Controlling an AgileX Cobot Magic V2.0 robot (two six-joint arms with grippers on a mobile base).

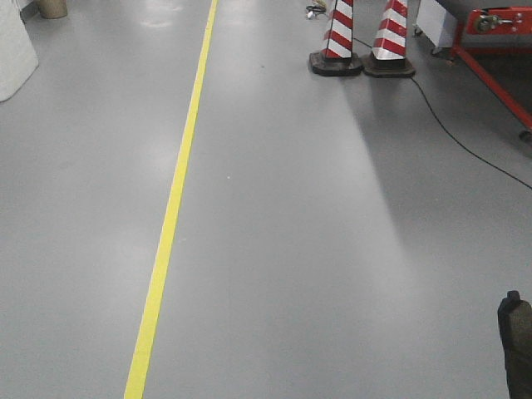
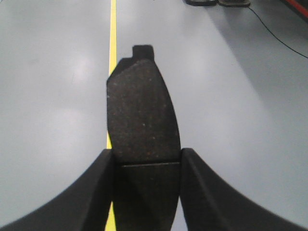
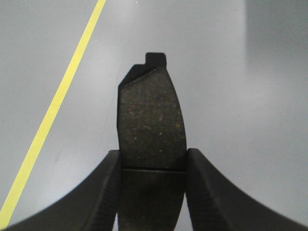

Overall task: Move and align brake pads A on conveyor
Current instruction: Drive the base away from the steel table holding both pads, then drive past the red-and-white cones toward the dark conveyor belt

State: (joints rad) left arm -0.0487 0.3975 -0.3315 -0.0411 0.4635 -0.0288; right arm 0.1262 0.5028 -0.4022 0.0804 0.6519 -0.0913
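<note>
In the left wrist view, my left gripper [image 2: 147,161] is shut on a brake pad A [image 2: 142,108]. The dark grey curved pad points away from me, its groove level with the fingertips. In the right wrist view, my right gripper [image 3: 153,161] is shut on a second brake pad A [image 3: 151,118], gripped the same way by its side edges. Both pads hang above the grey floor. In the front view, a dark pad-like tip [image 1: 515,345] pokes up at the bottom right. The conveyor is out of view.
A yellow floor line [image 1: 170,216] runs away from me on the left. Two red-and-white cones [image 1: 362,41] stand far ahead, with a black cable [image 1: 465,141] trailing from them. A red metal frame [image 1: 499,50] is at the far right.
</note>
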